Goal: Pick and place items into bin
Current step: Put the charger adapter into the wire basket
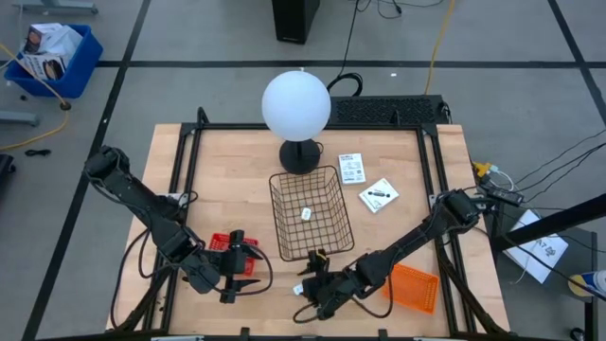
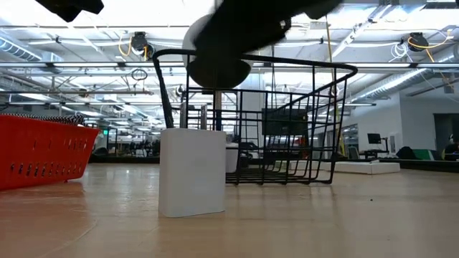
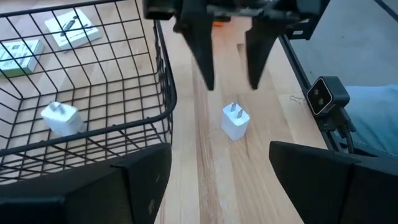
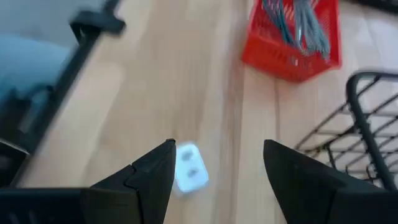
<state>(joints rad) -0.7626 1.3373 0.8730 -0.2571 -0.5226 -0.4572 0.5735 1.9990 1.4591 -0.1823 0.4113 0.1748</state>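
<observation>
One small white block (image 3: 235, 120) stands on the wood beside the black wire basket (image 1: 308, 213). Seen in the right wrist view, this block (image 4: 189, 167) lies between the fingers, nearer one of them. My right gripper (image 3: 230, 87) hovers open just above it without touching. A second white block (image 3: 60, 118) lies on the basket floor. Two white packets (image 1: 351, 168) (image 1: 378, 196) lie flat past the basket's far right corner. Grey and teal slim pieces (image 4: 298, 25) sit in a small red bin (image 1: 230, 248). My left gripper (image 1: 254, 267) waits open beside that bin, facing the block.
A lamp with a white globe (image 1: 296, 104) stands at the basket's far side. An orange tray (image 1: 414, 287) lies near the table's near right corner. A black frame (image 1: 194, 161) borders the table. In the low view the block (image 2: 191, 172) stands in front of the basket.
</observation>
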